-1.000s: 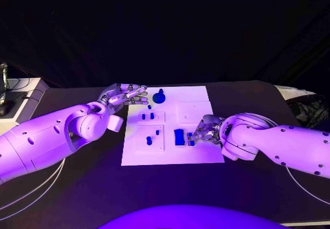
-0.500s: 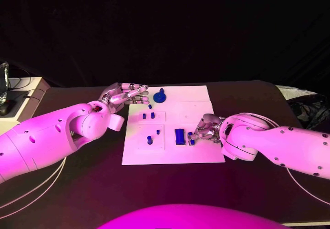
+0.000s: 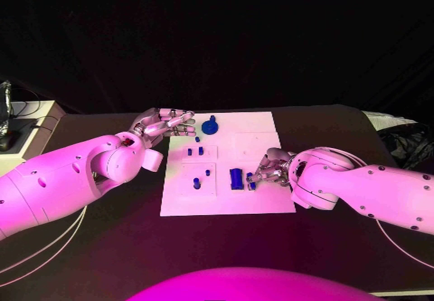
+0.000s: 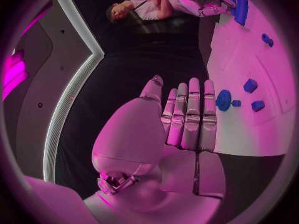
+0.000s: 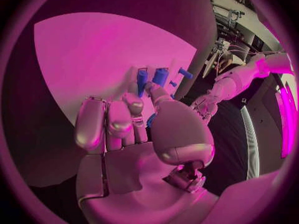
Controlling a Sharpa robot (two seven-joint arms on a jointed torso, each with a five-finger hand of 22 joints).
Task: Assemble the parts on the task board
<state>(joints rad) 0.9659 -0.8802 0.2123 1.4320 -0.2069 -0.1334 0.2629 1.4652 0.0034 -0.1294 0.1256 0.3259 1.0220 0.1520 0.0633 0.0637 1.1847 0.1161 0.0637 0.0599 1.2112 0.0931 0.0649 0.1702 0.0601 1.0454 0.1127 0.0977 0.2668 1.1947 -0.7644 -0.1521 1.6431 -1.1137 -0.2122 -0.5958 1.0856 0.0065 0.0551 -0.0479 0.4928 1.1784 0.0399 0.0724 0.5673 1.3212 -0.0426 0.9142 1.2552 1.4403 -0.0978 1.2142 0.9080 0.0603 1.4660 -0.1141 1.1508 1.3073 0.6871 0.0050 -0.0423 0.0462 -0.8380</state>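
Observation:
The white task board (image 3: 262, 200) lies mid-table. On it are a round blue part (image 3: 210, 128) near the far edge, several small blue pegs (image 3: 195, 152) in the left blocks, and an upright blue block (image 3: 236, 179). My right hand (image 3: 268, 170) hovers over the board just right of the blue block, fingers curled, pinching a small blue part (image 5: 151, 120) between thumb and fingers. The blue block (image 5: 142, 78) stands right beyond its fingertips. My left hand (image 3: 165, 125) hovers at the board's far left corner, holding nothing, its fingers (image 4: 190, 117) side by side near the round blue part (image 4: 224, 100).
A pale box (image 3: 32, 128) stands at the table's far left edge. Black tabletop (image 3: 226, 244) runs between the board and me. White wrapping (image 3: 389, 125) lies at the far right.

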